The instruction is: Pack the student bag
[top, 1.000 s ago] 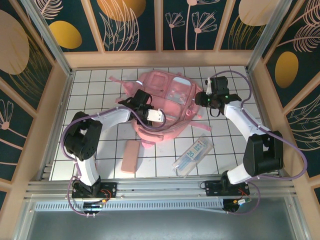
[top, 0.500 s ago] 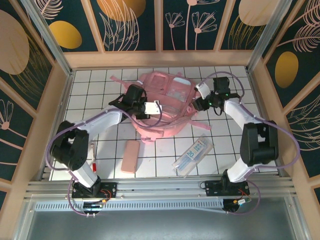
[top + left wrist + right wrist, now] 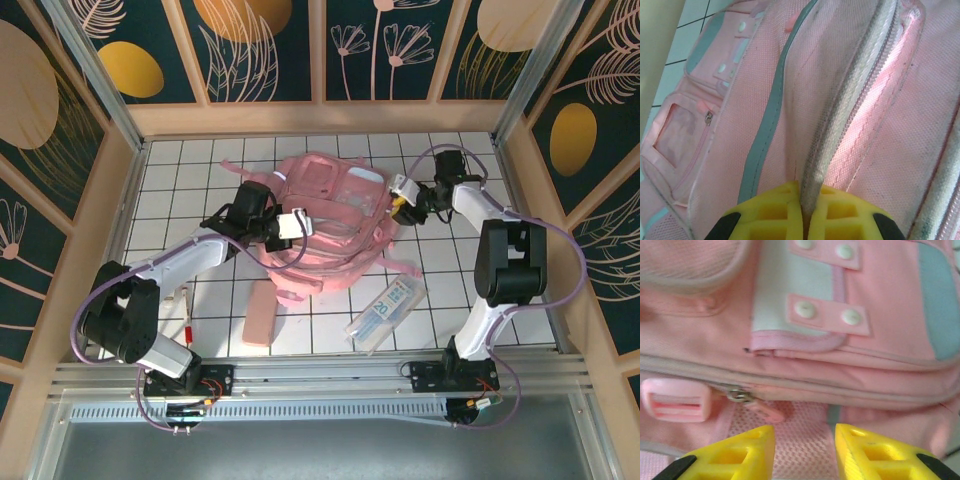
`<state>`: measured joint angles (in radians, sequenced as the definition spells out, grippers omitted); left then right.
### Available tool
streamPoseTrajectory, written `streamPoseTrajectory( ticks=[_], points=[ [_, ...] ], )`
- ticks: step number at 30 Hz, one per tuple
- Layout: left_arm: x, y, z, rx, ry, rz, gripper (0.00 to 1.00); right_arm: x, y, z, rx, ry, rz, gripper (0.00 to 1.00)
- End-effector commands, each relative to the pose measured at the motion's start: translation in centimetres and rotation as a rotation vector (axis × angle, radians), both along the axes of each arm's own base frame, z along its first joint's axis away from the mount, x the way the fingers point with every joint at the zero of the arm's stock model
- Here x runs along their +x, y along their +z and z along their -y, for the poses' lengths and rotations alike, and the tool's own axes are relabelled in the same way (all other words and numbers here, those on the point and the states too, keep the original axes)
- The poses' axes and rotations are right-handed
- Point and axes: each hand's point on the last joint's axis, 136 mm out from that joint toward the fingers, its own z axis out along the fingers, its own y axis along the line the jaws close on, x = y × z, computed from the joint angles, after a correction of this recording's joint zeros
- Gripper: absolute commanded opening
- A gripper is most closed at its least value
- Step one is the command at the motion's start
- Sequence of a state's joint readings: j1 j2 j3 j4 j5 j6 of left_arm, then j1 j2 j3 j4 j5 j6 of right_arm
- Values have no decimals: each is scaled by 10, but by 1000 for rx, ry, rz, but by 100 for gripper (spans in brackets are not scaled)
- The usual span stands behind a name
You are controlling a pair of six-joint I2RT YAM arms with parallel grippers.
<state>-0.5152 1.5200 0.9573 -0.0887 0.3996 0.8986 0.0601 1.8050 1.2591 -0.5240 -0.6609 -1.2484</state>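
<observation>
A white, grid-lined table top (image 3: pixel 170 180) is enclosed by a pale wooden frame (image 3: pixel 320 117). Dark wall panels (image 3: pixel 270 50), painted with gold discs and pale flowers, are set left, far and right.

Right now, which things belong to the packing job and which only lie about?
In the job: large soft pink fabric backpack; left claw, shut on its zip edge.
Lying untouched: small pink rectangular pencil case; clear flat packet; thin red pen.

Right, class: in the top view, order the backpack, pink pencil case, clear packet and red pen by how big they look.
1. student bag
2. clear packet, only slightly bigger than the next
3. pink pencil case
4. red pen
</observation>
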Motion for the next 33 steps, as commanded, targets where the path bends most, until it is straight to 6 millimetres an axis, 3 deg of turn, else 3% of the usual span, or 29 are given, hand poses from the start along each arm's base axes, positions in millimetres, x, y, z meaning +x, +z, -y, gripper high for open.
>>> streamPoseTrajectory(
  ticks=[1, 6, 11, 15, 18, 24, 33],
  points=[
    [5, 58, 23, -201, -44, 84, 0, -26, -12, -11, 28, 150, -37, 38],
    [4, 65, 23, -221, -46, 83, 0, -18, -26, -6, -13, 106, -24, 42],
    [0, 69, 24, -246, -65, 69, 0, -12, -30, -15, -4, 112, -1, 41],
    [1, 72, 26, -271, -57, 50, 0, -18, -34, -26, 5, 150, -9, 39],
    [0, 74, 27, -284, -57, 39, 0, -22, -37, -31, 5, 167, -23, 31],
    [6, 64, 22, -258, -6, 26, 0, -19, -28, -29, -6, 148, -2, 2],
    [36, 50, 18, -254, 184, -100, 0, -16, -6, -24, -62, 72, -21, 0]
  ],
)
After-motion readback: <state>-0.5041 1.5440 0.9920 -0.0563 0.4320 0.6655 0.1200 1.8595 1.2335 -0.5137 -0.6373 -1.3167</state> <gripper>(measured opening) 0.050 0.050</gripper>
